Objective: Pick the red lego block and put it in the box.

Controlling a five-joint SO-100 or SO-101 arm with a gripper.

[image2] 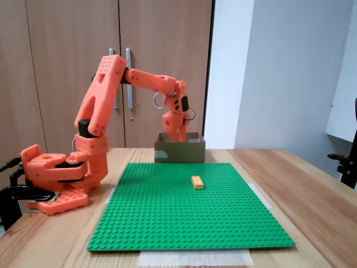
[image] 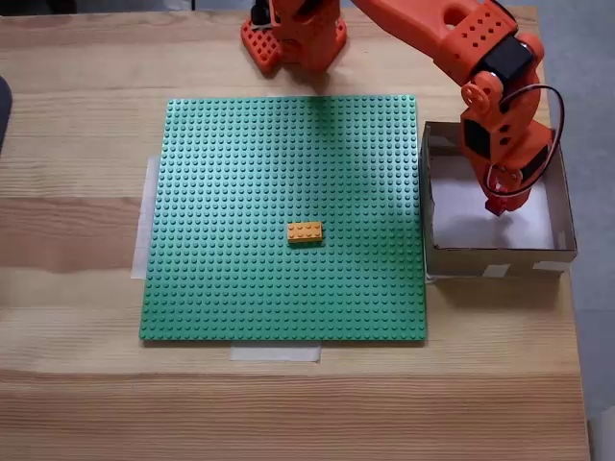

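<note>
Gripper (image: 497,206) down inside the box (image: 562,206), pinching a red brick. Orange-yellow brick (image: 305,231) mid green baseplate (image: 240,173) on the desk (image: 77,115).

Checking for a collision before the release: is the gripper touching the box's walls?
No. In a fixed view from above, the gripper hangs over the box floor, apparently clear of the walls; in a fixed view from the front, its tip dips behind the rim, hiding any gap.

An orange-yellow brick (image: 305,231) sits on a green baseplate (image: 240,192), taped to the wooden counter (image: 77,384); wooden cupboard doors (image2: 67,33) stand behind.
</note>
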